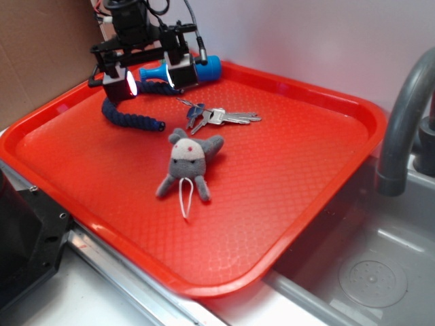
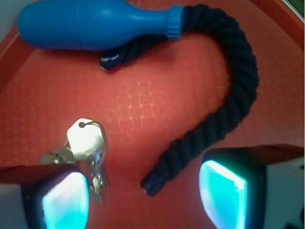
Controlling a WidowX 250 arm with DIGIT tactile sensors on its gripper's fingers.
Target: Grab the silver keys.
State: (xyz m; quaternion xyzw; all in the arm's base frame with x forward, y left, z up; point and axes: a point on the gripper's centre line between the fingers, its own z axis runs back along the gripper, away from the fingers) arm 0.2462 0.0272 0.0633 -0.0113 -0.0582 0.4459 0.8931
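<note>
The silver keys (image 1: 219, 117) lie flat on the red tray (image 1: 292, 204), just behind the grey plush toy (image 1: 189, 161); one head is dark blue. In the wrist view the keys (image 2: 86, 142) sit at the lower left, partly hidden by my left finger (image 2: 62, 202). My gripper (image 1: 153, 80) is open and empty, held above the tray's back left and left of the keys in the exterior view. In the wrist view one end of the dark rope lies on the tray below the gripper.
A dark blue rope (image 1: 129, 119) curls under the gripper, also in the wrist view (image 2: 238, 81). A blue plastic bowling pin (image 1: 198, 70) lies at the tray's back edge (image 2: 95, 26). A grey faucet (image 1: 401, 115) and sink stand to the right.
</note>
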